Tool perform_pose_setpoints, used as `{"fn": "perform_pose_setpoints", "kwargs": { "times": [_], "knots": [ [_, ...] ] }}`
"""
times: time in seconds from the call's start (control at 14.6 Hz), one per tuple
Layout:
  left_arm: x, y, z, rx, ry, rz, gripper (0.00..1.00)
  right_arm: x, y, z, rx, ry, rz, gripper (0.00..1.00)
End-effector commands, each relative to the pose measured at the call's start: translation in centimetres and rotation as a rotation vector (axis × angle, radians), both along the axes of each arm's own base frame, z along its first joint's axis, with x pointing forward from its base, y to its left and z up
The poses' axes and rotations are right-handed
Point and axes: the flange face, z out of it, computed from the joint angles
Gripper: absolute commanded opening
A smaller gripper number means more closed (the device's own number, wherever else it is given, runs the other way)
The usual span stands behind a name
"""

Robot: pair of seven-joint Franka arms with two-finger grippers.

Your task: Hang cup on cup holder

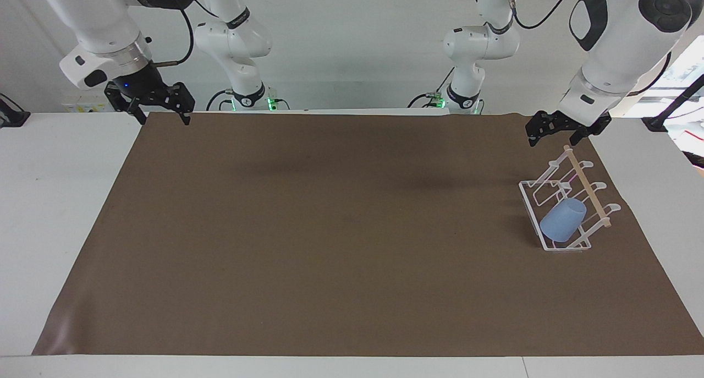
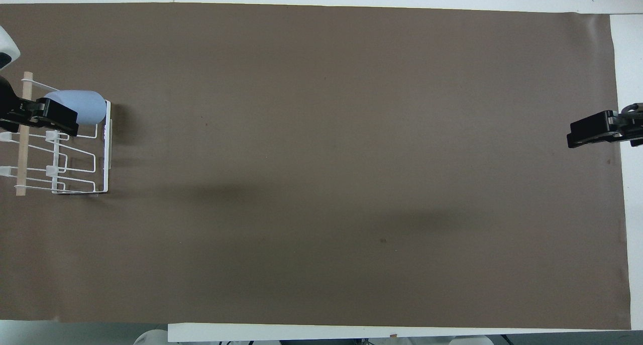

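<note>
The light-blue cup sits tilted on a prong of the white wire cup holder, at the left arm's end of the table. A thin wooden rod runs across the holder's top. My left gripper is open and empty, raised in the air over the holder and clear of the cup. In the overhead view the left gripper covers part of the holder beside the cup. My right gripper is open and empty and waits over the mat's edge at the right arm's end.
A brown mat covers most of the white table. The holder stands close to the mat's edge at the left arm's end.
</note>
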Motion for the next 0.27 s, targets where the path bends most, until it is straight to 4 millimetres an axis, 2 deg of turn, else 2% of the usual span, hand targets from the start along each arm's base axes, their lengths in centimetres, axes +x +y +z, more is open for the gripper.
{"fn": "perform_pose_setpoints", "kwargs": {
  "times": [0.0,0.14,0.21],
  "knots": [
    [1.0,-0.1,0.1,-0.028,-0.005,-0.031,1.00,-0.4,-0.1,-0.1,-0.002,0.006,0.008,0.99],
    [1.6,1.5,-0.1,-0.046,-0.024,0.000,1.00,-0.4,-0.1,-0.1,-0.002,0.006,0.008,1.00],
    [1.6,1.4,0.0,-0.058,-0.024,0.001,1.00,-0.4,-0.1,-0.1,-0.002,0.006,0.008,0.99]
  ]
}}
